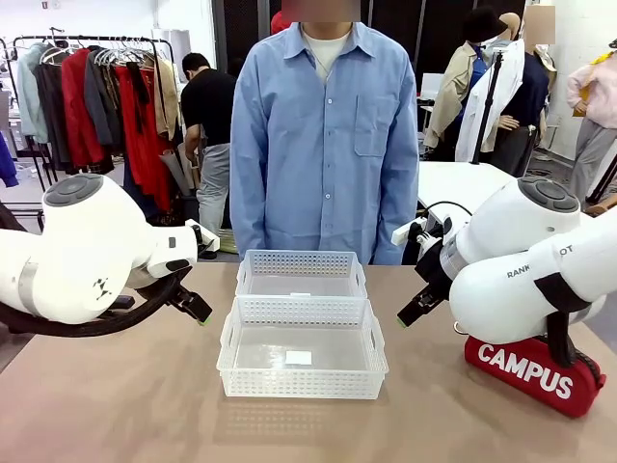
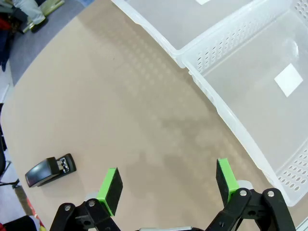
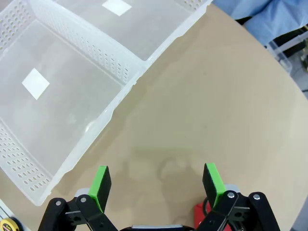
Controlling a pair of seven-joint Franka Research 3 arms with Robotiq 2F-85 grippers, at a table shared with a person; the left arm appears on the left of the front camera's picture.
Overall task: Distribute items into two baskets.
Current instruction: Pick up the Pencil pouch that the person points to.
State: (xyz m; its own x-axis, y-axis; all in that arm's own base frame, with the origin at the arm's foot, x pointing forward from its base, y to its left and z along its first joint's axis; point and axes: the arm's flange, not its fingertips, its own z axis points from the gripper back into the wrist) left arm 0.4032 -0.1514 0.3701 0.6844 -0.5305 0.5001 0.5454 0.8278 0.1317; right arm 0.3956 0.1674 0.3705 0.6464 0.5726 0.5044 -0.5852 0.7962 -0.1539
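Two white lattice baskets stand end to end at the table's middle: one farther, one nearer, the same size, both empty apart from a white label. The red CAMPUS pouch [image 1: 535, 371] lies at the right, under my right arm. A small black stapler [image 2: 49, 170] lies on the table left of my left gripper [image 2: 168, 180], which hangs open over bare table beside the nearer basket [image 2: 231, 43]. My right gripper [image 3: 156, 182] is open too, over bare table right of the nearer basket [image 3: 96, 53]. A red corner of the pouch [image 3: 199, 211] shows by its finger.
A person in a blue shirt [image 1: 323, 145] stands at the far edge behind the baskets, hands out of sight. The table [image 1: 116, 405] lies mostly bare on both sides of the baskets. A yellow tape measure [image 3: 6, 224] sits at the right wrist view's bottom left corner.
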